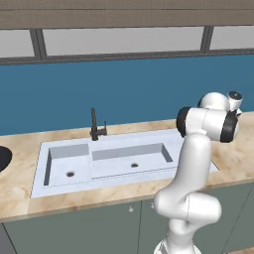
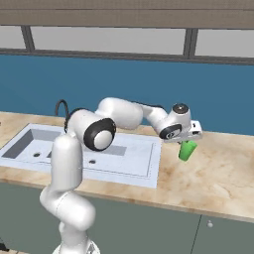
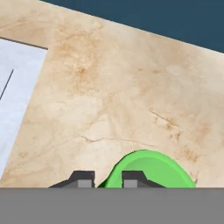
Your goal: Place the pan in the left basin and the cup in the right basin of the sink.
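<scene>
- The tool is clenched on the cup, held tilted above the desk, right of the sink.
- The pan sits on the desk, left of the sink.

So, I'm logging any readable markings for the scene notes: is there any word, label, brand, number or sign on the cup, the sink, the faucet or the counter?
None can be read.
The cup, held in the gripper: plain green, no print.
The sink and faucet: no brand or marking.
The counter: only marble veining.
The pan at the picture's edge: plain black.
</scene>
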